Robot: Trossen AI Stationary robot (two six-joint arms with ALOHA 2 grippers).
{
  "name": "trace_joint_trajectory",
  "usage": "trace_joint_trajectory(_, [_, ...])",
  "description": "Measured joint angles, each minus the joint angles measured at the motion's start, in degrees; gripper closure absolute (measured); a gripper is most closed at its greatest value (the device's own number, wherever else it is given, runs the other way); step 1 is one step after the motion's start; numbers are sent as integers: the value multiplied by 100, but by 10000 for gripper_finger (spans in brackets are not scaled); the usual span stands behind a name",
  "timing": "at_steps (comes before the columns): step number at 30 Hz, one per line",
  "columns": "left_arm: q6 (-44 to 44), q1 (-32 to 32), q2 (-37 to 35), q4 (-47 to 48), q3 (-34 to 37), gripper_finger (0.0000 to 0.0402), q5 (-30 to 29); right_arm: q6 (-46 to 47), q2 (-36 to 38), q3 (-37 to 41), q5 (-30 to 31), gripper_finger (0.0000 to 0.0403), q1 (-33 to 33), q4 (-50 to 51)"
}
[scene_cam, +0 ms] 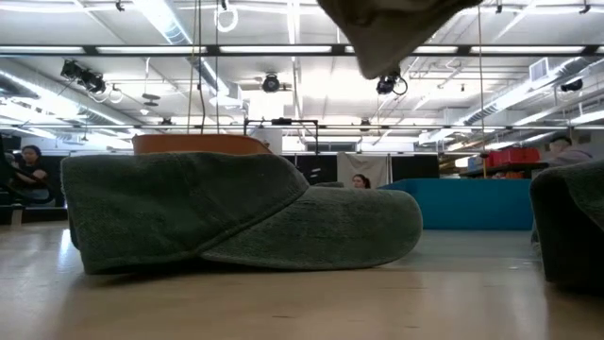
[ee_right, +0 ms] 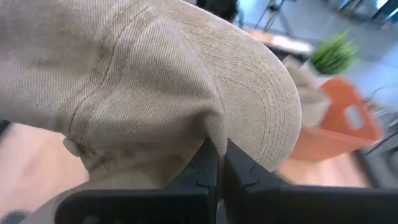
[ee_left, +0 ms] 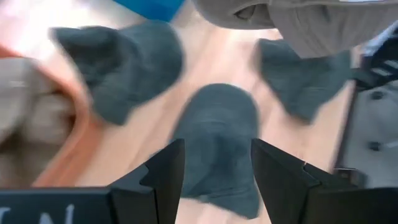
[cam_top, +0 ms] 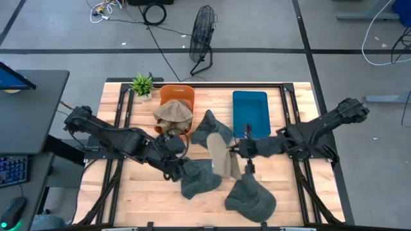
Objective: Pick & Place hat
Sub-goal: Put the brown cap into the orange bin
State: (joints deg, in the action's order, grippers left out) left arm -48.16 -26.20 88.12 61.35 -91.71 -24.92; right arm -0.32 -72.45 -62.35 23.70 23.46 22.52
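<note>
High view: right gripper [cam_top: 239, 149] stretched toward table centre, fingers pinched tight on a beige cap [cam_top: 223, 156] lifted off the wood. Left gripper [cam_top: 172, 168] angled high over a dark green hat [cam_top: 200, 177], fingers spread, holding nothing. Three dark green hats counted on the table [cam_top: 295, 192]; a second beige cap [cam_top: 173, 113] resting in the orange bin [cam_top: 186, 95]; one blue bin [cam_top: 250, 112]. No readable writing.

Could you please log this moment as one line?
right gripper: shut on tan hat, lifted | left gripper: open above green hat
</note>
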Motion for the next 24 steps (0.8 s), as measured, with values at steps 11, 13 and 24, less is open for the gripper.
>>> trace_joint_trajectory(11, [413, 423, 7, 367, -598, 214, -448, -643, -544, -72, 100, 401, -724, -263])
trace_joint_trajectory(13, [204, 614, 7, -76, -539, 214, -380, -616, -664, -74, 392, 401, -773, -250])
trace_joint_trajectory(24, [1322, 1186, 12, -1081, -83, 214, -173, -512, -969, -74, 899, 399, -876, -358])
